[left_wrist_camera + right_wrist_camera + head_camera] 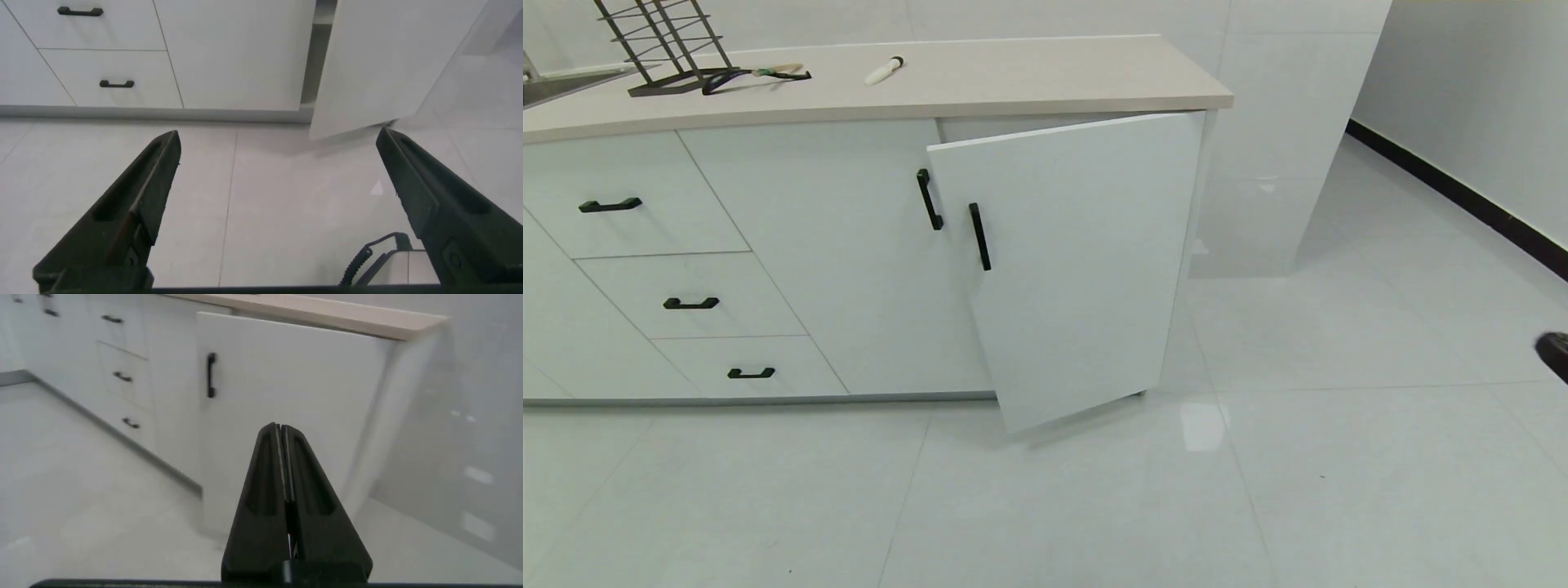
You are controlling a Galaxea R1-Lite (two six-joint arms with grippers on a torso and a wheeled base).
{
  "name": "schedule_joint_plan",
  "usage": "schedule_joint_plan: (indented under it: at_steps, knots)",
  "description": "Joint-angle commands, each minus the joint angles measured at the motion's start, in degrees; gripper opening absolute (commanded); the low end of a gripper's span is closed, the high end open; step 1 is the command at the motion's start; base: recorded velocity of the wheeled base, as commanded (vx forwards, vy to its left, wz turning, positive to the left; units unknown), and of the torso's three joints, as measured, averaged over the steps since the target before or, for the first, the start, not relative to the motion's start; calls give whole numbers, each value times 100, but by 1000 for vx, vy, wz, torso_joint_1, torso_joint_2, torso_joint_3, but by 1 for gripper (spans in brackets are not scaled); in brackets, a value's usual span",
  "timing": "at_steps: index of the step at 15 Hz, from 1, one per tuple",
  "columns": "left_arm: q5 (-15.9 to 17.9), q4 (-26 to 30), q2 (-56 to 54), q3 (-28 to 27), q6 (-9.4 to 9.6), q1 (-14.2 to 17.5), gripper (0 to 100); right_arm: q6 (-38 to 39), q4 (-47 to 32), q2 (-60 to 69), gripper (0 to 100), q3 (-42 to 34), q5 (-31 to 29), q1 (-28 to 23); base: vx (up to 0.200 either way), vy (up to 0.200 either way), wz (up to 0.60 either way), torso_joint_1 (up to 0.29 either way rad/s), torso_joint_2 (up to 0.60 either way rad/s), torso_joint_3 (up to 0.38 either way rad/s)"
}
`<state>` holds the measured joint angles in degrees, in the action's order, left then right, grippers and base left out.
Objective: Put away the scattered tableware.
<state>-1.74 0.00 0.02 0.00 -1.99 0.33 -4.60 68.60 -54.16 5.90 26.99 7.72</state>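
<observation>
On the beige countertop [1029, 77] lie a small white utensil [885, 69] and, further left, a dark-handled utensil with a pale wooden one [756, 75] beside a black wire rack [662, 45]. My left gripper [278, 135] hangs open low over the floor, its two dark fingers [131, 212] spread wide with nothing between them, facing the foot of the cabinet. My right gripper [280, 431] is shut with nothing in it, pointing at the ajar white cabinet door [327, 400].
The cabinet door [1078, 261] with its black handle [979, 237] stands partly swung out over the floor. Three drawers [690, 302] sit to its left, and a sink [556, 82] at the counter's far left. Pale tiled floor [1258, 490] lies open in front.
</observation>
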Motion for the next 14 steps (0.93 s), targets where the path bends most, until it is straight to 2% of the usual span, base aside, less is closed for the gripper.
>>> schedule_joint_plan:
  at_steps: [1, 2, 3, 4, 5, 6, 7, 8, 14]
  knots:
    - [-1, 0, -2, 0, -3, 2, 100, 3, -2782, 3439, 0, -581, -177, -1220, 0, 0, 0, 0, 0, 0]
    - [-1, 0, -2, 0, -3, 2, 100, 3, -3353, 3869, 0, -581, -247, -1237, 0, 0, 0, 0, 0, 0]
    - [-1, 0, -2, 0, -3, 2, 100, -15, -4891, 4915, 0, -590, -405, -1246, 0, 0, 0, 0, 0, 0]
    - [-1, 0, -2, 0, 5, 2, 100, -33, -5242, 4871, 0, -590, -519, -1246, 0, 0, 0, 0, 0, 0]
    - [-1, 0, -2, 0, -3, 2, 100, 20, -5304, 4863, 0, -590, -880, -1255, 0, 0, 0, 0, 0, 0]
    - [-1, 0, -2, 0, -3, 2, 100, 90, -5972, 4871, 0, -590, -1741, -1255, 0, 0, 0, 0, 0, 0]
    - [-1, 0, -2, 0, -3, 2, 100, 90, -6816, 4863, 0, -590, -2330, -1246, 0, 0, 0, 0, 0, 0]
    - [-10, 0, -2, 0, -3, 2, 100, 161, -6965, 4863, 0, -564, -2550, -1255, 0, 0, 0, 0, 0, 0]
    - [-1, 0, -2, 0, 41, 2, 100, 345, -6851, 4863, 0, -590, -2532, -1246, 0, 0, 0, 0, 0, 0]
